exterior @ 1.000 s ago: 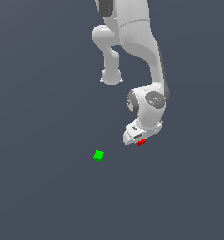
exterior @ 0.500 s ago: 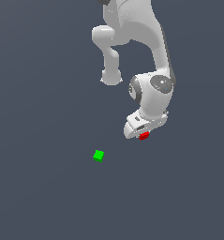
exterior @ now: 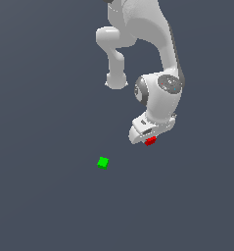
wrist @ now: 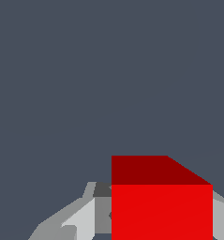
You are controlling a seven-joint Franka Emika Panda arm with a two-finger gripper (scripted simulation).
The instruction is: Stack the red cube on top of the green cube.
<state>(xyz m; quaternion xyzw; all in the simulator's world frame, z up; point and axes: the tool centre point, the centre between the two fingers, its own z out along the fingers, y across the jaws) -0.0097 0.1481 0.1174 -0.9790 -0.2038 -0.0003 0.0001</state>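
**Red cube held at the arm's tip, green cube apart on the tabletop**

Only the exterior view takes in the whole scene. There the white arm comes down from the top edge, bends at a rounded joint and ends in the gripper, which is tilted so that its underside faces down and toward the exterior view's left. The red cube shows as a small spot right at the gripper's lower edge, partly hidden by the white housing. The green cube lies alone on the dark grey tabletop, lower in the picture and toward the exterior view's left of the gripper, well apart from it. From this view the jaws themselves are too small to make out.

The wrist view shows what the exterior view cannot. The red cube fills a large part of that picture, with one bright face toward the camera and a darker face above it. Grey finger parts sit close against both of its sides, so the jaws are pinching the red cube. Behind it is only plain grey tabletop. The green cube does not appear in the wrist view.
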